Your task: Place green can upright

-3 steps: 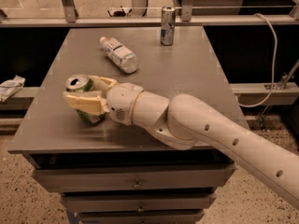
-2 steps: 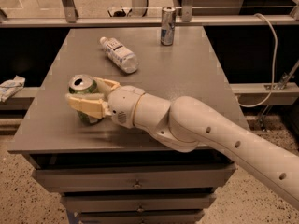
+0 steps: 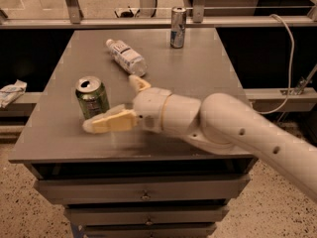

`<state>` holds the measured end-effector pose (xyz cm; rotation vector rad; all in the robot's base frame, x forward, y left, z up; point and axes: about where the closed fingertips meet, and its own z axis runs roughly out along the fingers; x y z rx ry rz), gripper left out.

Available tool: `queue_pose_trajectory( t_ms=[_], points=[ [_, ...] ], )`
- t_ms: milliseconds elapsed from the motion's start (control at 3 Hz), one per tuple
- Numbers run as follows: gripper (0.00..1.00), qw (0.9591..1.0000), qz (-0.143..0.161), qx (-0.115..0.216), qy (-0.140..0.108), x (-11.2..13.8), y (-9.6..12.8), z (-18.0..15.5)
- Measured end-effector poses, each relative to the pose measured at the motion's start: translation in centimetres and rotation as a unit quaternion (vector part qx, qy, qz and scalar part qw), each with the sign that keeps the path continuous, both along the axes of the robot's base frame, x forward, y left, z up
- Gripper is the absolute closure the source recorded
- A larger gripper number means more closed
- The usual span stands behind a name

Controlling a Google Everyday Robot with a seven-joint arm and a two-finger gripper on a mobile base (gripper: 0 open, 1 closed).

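Note:
The green can (image 3: 92,97) stands upright on the left part of the grey table (image 3: 198,68), its silver top with the open tab hole facing up. My gripper (image 3: 110,103) is open just to the right of the can. Its near finger (image 3: 111,121) lies low in front of the can's base. Its far finger (image 3: 139,84) points away behind and to the right of the can. The jaws are spread wide and do not clasp the can. The white arm reaches in from the lower right.
A clear plastic bottle (image 3: 126,57) with a white label lies on its side at the back middle. A slim silver-blue can (image 3: 178,27) stands at the back edge. Drawers (image 3: 143,195) sit under the table. A crumpled white object (image 3: 11,92) lies off the left side.
The gripper was shut on the green can near the left front; now the fingers are spread apart, the can stands free and upright, and the wrist has drawn back to the right.

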<state>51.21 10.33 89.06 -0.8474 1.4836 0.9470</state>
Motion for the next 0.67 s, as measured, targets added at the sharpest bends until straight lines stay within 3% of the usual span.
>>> queue_pose_trajectory(
  t_ms=[333,667],
  points=[
    [0.0,0.9972,0.004,-0.073,-0.012,-0.3,-4.8,0.3],
    [0.0,0.9962,0.028,-0.082,-0.008,-1.4,-4.8,-0.1]
  ],
)
